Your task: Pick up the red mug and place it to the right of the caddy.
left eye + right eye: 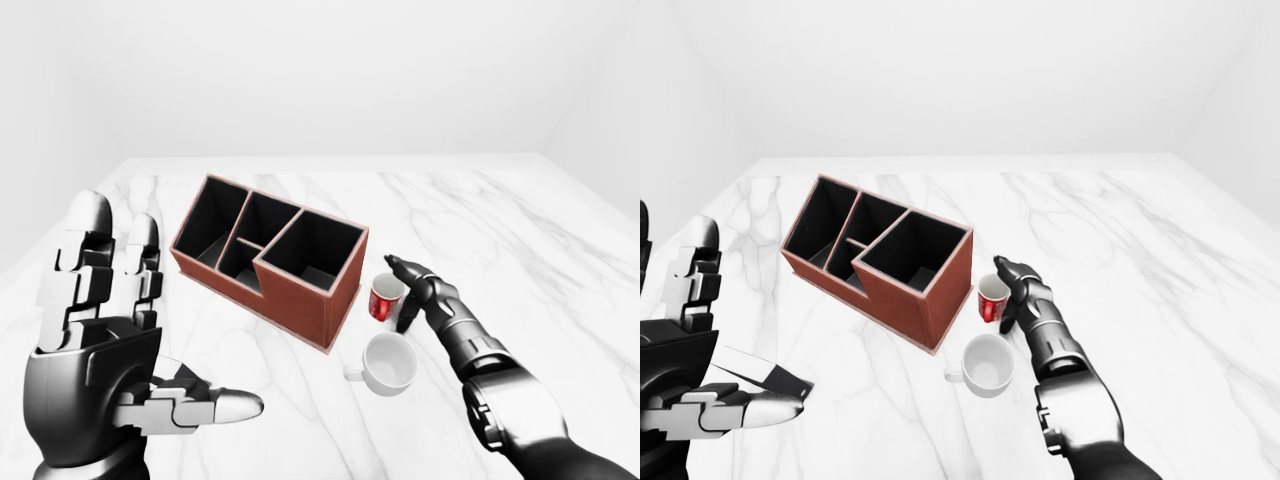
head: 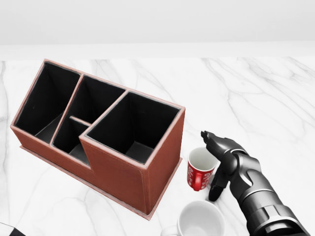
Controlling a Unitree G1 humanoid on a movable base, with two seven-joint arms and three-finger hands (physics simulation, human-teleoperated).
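The red mug [image 2: 200, 170] stands upright on the white marble table [image 2: 256, 98], just right of the brown caddy [image 2: 123, 173], near its lower right corner. My right hand [image 2: 215, 167] is open at the mug's right side. One finger [image 2: 211, 139] reaches over the rim and another [image 2: 215, 189] hangs down beside the mug; neither closes round it. My left hand [image 1: 110, 340] is open and empty, raised at the left of the left-eye view, far from the mug.
A white mug [image 2: 199, 221] sits just below the red mug, close to my right forearm [image 2: 261, 201]. The caddy has several black open compartments. The table's far edge [image 2: 157, 51] meets a white wall.
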